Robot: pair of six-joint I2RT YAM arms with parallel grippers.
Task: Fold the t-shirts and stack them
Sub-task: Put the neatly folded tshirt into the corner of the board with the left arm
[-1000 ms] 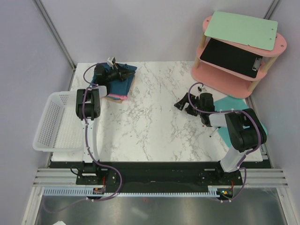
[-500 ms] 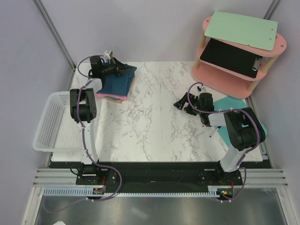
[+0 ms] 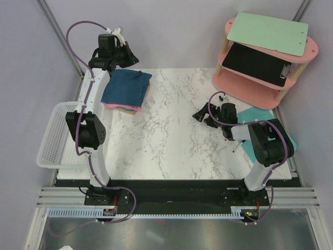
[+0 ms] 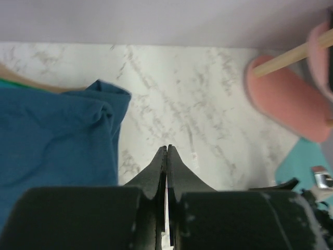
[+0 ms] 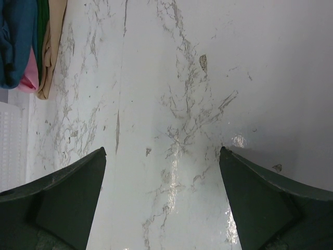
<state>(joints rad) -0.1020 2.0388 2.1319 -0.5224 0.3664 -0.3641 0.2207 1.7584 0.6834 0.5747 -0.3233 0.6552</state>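
Observation:
The folded dark teal-blue t-shirt [image 3: 125,87] lies at the far left of the marble table, on top of the pink t-shirt [image 3: 123,107], of which only an edge shows. The blue shirt also fills the left of the left wrist view [image 4: 52,135] and shows at the top left of the right wrist view [image 5: 13,36], with the pink edge [image 5: 31,75] beside it. My left gripper [image 3: 131,56] is raised above the shirts' far edge, jaws shut and empty [image 4: 167,152]. My right gripper [image 3: 200,115] is open and empty low over bare marble [image 5: 162,151] at the right.
A white basket [image 3: 60,136] hangs off the table's left edge. A pink three-tier shelf [image 3: 260,83] with clipboards stands at the far right. A turquoise mat [image 3: 255,114] lies beneath my right arm. A beige cloth edge [image 5: 52,41] shows under the shirts.
My left gripper has let go of the blue t-shirt and risen up and back toward the far wall. The shirt now lies flat on the stack. The right arm has not moved.

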